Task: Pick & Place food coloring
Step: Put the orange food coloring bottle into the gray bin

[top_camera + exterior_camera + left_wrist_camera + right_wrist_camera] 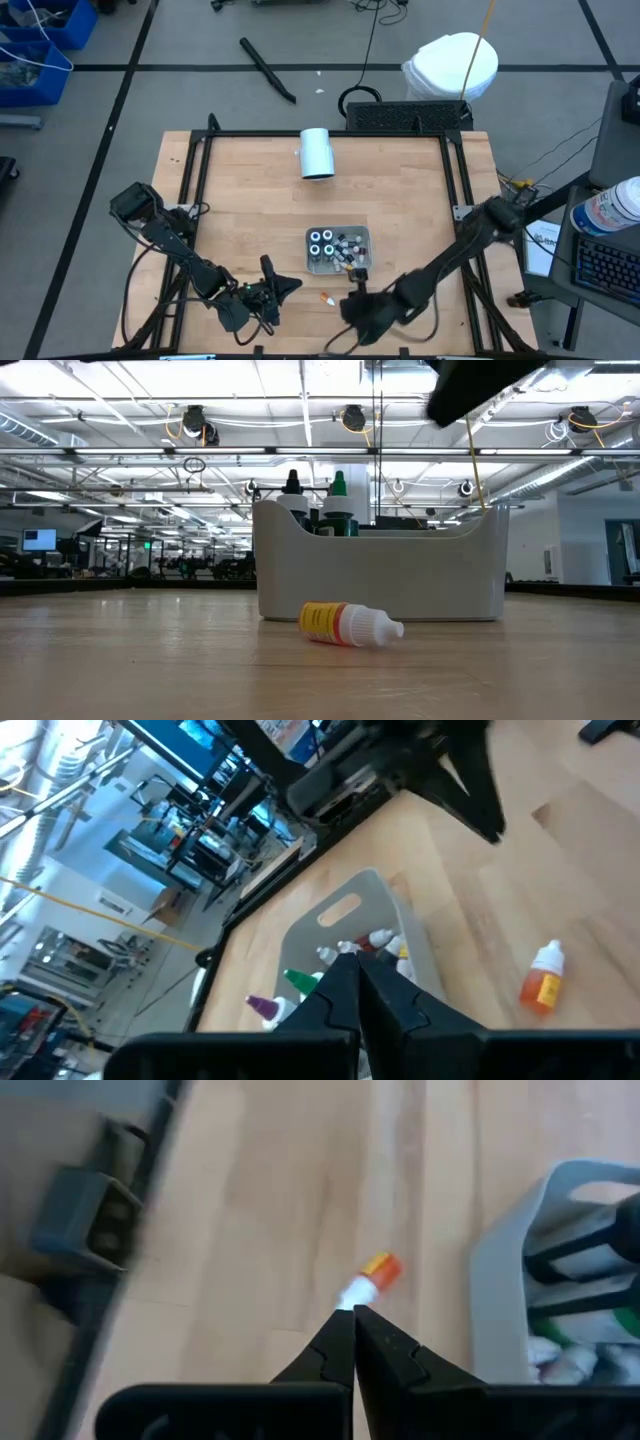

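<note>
A small food coloring bottle with an orange-yellow body and a white cap lies on its side on the wooden table, just in front of the grey tray; the low view shows it too. Several more bottles stand in the tray. My right gripper is shut and empty, slanting down toward the lying bottle's white cap, a little short of it. My left gripper is shut and empty, to the left of the bottle and pointing toward the tray.
A large white cylinder lies on the table's far half. A black frame runs along the table's edges. Bare wood lies left of the tray and along the near edge.
</note>
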{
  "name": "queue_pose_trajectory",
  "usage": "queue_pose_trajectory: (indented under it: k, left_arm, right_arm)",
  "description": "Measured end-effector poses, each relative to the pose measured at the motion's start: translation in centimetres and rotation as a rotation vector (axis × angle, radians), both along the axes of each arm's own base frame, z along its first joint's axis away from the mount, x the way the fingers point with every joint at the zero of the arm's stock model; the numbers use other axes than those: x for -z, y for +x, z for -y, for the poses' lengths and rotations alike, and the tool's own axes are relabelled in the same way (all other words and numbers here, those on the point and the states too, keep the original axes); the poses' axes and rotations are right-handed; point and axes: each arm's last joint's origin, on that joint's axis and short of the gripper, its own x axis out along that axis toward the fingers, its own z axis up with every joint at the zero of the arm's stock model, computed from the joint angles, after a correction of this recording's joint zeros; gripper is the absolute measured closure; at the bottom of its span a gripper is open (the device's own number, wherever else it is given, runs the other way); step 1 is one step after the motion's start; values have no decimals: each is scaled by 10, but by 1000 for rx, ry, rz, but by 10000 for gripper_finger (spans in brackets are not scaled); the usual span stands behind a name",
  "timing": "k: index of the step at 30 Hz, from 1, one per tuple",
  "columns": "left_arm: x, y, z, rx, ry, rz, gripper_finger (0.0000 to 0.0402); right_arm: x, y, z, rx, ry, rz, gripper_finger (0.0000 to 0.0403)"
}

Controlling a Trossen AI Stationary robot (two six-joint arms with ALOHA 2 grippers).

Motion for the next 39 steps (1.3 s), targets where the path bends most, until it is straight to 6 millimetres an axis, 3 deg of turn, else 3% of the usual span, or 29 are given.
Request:
queue_pose_trajectory:
  k: [8, 14, 21, 29, 39]
  left_arm:
    - [6, -8, 3, -7, 57, -48, 368]
    - [11, -18, 9, 19, 74, -83, 376]
    - [14, -29, 17, 50, 86, -108, 396]
    - [18, -34, 18, 54, 88, -133, 363]
    - [17, -31, 16, 44, 85, -133, 389]
  right_arm:
    - [26, 27, -22, 84, -54, -25, 391]
    - [41, 34, -29, 138, 84, -39, 313]
    - [61, 44, -27, 183, 74, -35, 231]
    - [78, 43, -18, 319, 15, -64, 230]
    - [78, 41, -14, 366, -57, -33, 231]
